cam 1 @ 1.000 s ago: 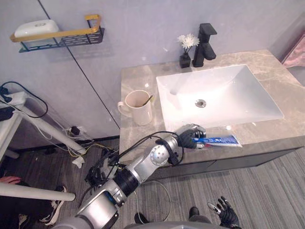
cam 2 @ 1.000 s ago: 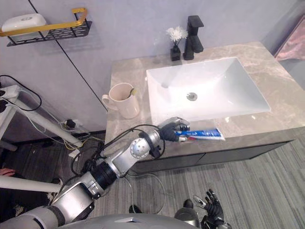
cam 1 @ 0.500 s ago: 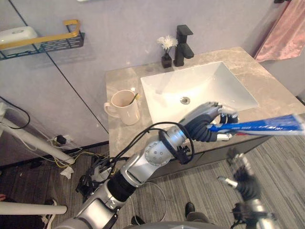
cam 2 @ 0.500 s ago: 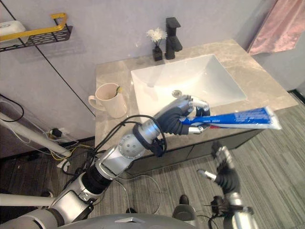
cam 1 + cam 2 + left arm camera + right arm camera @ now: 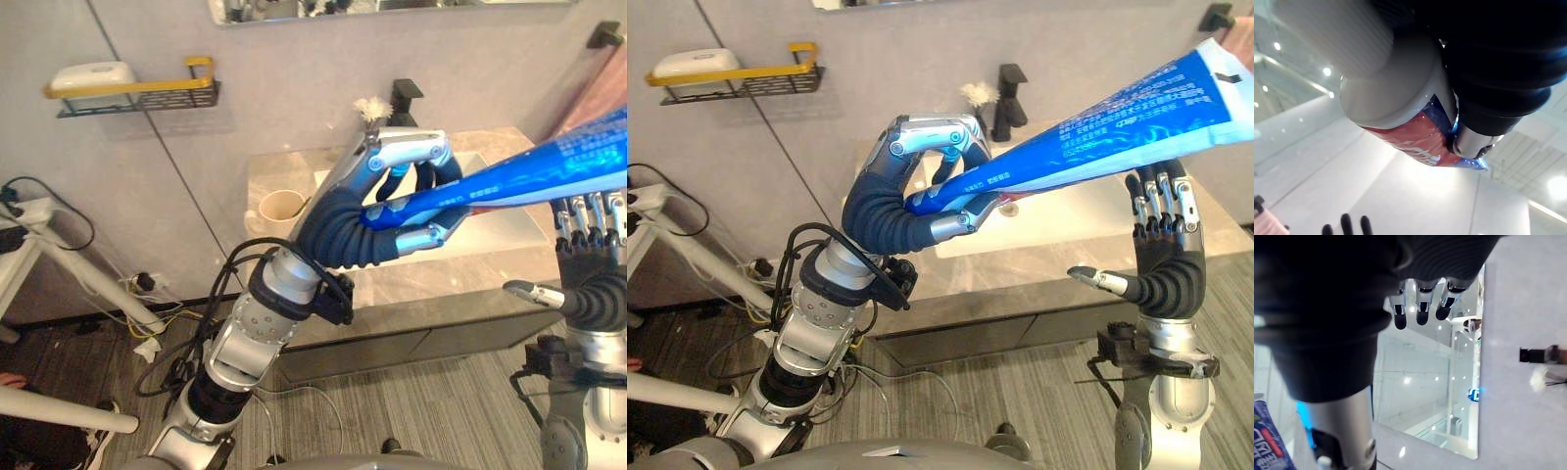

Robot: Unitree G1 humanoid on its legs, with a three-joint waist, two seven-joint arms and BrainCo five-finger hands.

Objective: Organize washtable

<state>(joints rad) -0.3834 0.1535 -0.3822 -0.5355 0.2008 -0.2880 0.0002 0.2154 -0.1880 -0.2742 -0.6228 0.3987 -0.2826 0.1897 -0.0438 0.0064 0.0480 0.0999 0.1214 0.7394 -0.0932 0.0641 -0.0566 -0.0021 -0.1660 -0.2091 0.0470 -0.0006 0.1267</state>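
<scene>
My left hand (image 5: 358,235) is raised high above the washtable, shut on a blue toothpaste tube (image 5: 509,181) near its red end (image 5: 1415,142). The tube slants up to the right, close to the camera. My right hand (image 5: 1166,259) is held upright just below the tube's far end, open, its fingers (image 5: 1421,308) straight, apart from the tube. Below lies the marble countertop (image 5: 421,284) with a white basin (image 5: 1058,220). A cream cup (image 5: 282,208) with something thin inside stands on the counter's left part.
A black faucet (image 5: 1010,83) and a small dark vase with a white flower (image 5: 371,108) stand at the counter's back. A black and yellow wall shelf (image 5: 137,90) holds a white soap dish (image 5: 93,76). A white frame (image 5: 59,264) stands on the floor at left.
My left hand has lifted the tube from the counter's front edge to high near the camera. My right hand has risen from near the floor to beside the tube. The camera has shifted.
</scene>
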